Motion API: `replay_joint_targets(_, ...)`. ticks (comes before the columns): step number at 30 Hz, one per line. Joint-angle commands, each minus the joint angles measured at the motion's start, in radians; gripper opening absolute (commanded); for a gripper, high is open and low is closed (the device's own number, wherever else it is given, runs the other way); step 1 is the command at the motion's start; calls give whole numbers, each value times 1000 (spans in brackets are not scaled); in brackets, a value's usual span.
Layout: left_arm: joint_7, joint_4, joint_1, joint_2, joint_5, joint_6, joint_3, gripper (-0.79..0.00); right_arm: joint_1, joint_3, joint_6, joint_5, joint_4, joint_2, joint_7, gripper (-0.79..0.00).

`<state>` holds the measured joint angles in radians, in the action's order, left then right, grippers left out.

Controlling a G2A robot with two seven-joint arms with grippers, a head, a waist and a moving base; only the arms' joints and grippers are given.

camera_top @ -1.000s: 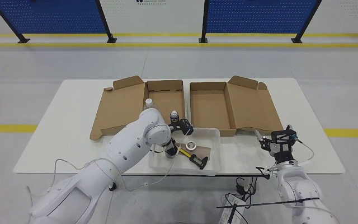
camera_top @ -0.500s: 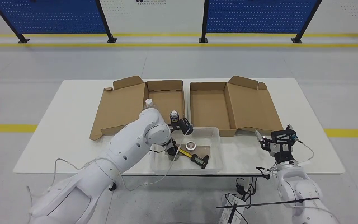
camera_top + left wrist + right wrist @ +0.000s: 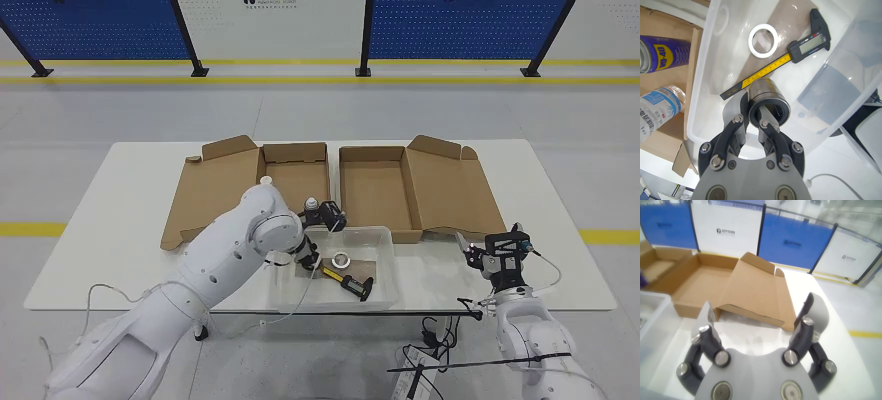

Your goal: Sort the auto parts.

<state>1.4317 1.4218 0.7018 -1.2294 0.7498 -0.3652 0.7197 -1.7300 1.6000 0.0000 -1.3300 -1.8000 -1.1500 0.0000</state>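
My left gripper (image 3: 752,106) is shut on a steel cylindrical bearing (image 3: 768,98), one finger inside its bore and the other against its outer wall. It hangs over the back-left part of a clear plastic bin (image 3: 696,75). On the bin floor lie a flat metal ring (image 3: 762,43) and a black digital caliper (image 3: 791,56) with a yellow scale. From above, the left arm (image 3: 268,232) leans over the bin (image 3: 385,238), where the ring (image 3: 341,260) and caliper (image 3: 350,286) also lie. My right gripper (image 3: 759,311) stands open and empty over the table's front right (image 3: 490,252).
Two open cardboard boxes sit behind the bin: the left box (image 3: 290,180) holds a blue spray can (image 3: 662,55) and a plastic bottle (image 3: 657,106); the right box (image 3: 375,195) has a bare floor. Its flap (image 3: 757,294) lies ahead of my right gripper.
The left gripper has closed on the bearing and risen a little. The right arm has not moved.
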Motion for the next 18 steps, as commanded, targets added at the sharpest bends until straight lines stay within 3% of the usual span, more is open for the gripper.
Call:
replay_joint_targets(1,-2,40,15,12,-25,7,40,-785,0,0,0,0,0,0,0,0)
replay_joint_targets(9,39,214,73,58,-64,16,142,-785,0,0,0,0,0,0,0,0)
replay_joint_targets(18,19,376,127,134,-270,-4,218,-785,0,0,0,0,0,0,0,0)
